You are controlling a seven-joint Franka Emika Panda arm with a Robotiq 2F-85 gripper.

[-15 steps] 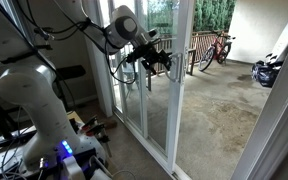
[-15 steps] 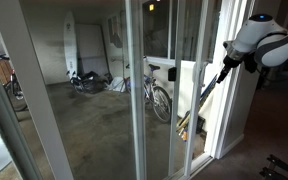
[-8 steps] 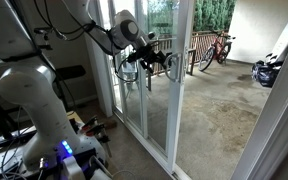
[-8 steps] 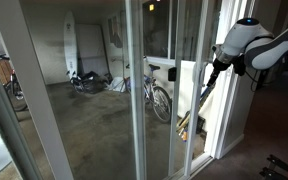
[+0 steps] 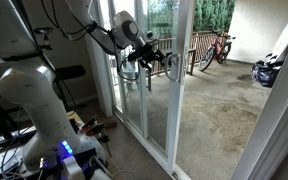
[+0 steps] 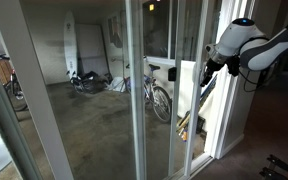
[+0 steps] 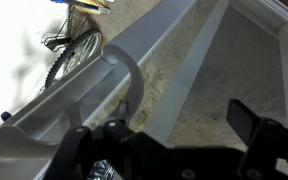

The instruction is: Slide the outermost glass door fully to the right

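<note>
The outermost glass door (image 5: 181,110) is a tall clear panel in a white frame. In the wrist view its white frame (image 7: 169,55) runs diagonally to the left of my fingers, and the curved grey loop handle (image 7: 124,75) sits just past my left finger. My gripper (image 5: 166,62) is open at the door's vertical edge at handle height, with the fingers to one side of the frame (image 7: 182,118). I cannot tell whether it touches the handle. It also shows in an exterior view (image 6: 210,68), close to the white frames.
Other white-framed glass panels stand beside the door (image 5: 119,95). Outside on the concrete patio are bicycles (image 5: 219,48) (image 6: 156,98) and a dark bag (image 5: 267,70). My white arm base (image 5: 39,110) stands indoors, with cables on the floor.
My gripper has moved in toward the door's edge and handle over the last second. The door has not visibly moved.
</note>
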